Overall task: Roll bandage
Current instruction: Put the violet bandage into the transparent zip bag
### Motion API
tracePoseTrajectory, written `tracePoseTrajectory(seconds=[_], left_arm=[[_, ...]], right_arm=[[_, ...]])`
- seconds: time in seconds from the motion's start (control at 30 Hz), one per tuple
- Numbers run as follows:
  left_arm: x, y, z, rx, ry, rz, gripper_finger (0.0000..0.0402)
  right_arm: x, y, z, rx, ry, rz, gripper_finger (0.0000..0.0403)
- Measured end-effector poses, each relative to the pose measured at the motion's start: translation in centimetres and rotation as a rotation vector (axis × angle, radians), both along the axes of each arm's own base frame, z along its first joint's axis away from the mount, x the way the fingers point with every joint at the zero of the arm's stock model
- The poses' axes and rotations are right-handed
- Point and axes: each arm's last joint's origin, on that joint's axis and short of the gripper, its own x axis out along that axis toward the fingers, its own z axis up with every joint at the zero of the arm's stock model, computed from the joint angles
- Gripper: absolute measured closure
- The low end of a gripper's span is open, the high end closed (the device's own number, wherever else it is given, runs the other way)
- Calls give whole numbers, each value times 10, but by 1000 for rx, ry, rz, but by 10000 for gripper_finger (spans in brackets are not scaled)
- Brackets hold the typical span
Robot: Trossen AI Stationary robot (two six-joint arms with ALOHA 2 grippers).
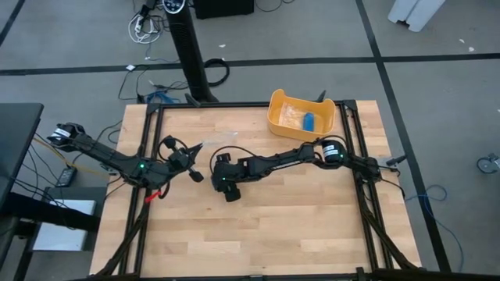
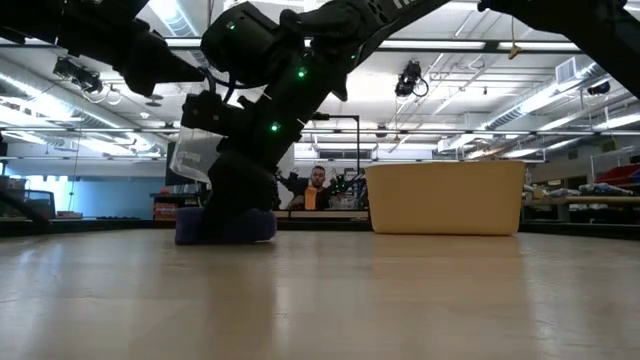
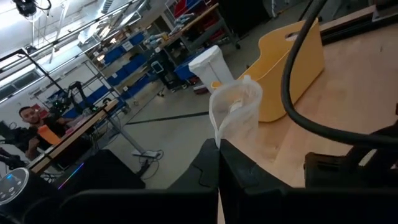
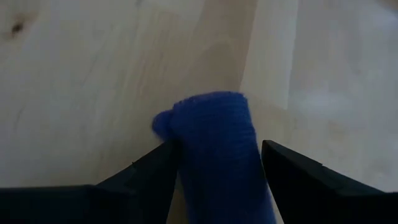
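The right gripper's (image 4: 214,163) jaws are spread wide, one on each side of the bandage (image 4: 217,149), a small dark-blue roll lying on the wooden surface (image 1: 273,226) near its middle. One jaw seems to touch the cloth; the other stands clear, but they are closing, about to grip the roll. To its left, the left gripper (image 1: 195,176) is clenched on a clear plastic wrapper (image 3: 236,109), lifted out of the way. A yellow tub (image 1: 283,121) sits far right.
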Motion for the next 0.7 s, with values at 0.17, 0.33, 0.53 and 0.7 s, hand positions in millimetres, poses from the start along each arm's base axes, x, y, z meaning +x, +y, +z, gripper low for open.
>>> tracePoseTrajectory(seconds=[0.17,0.33,0.53,0.7], left_arm=[[0,0,0,-5,-1,-20,401],[1,-1,0,-8,-3,-25,401],[1,-1,0,-10,-4,-25,401],[1,-1,-1,-40,-20,-65,401]], right_arm=[[-4,-6,-3,36,48,-17,193],[-3,-4,-3,31,44,-1,222],[-5,8,-1,20,58,37,317],[-16,44,28,20,36,111,356]])
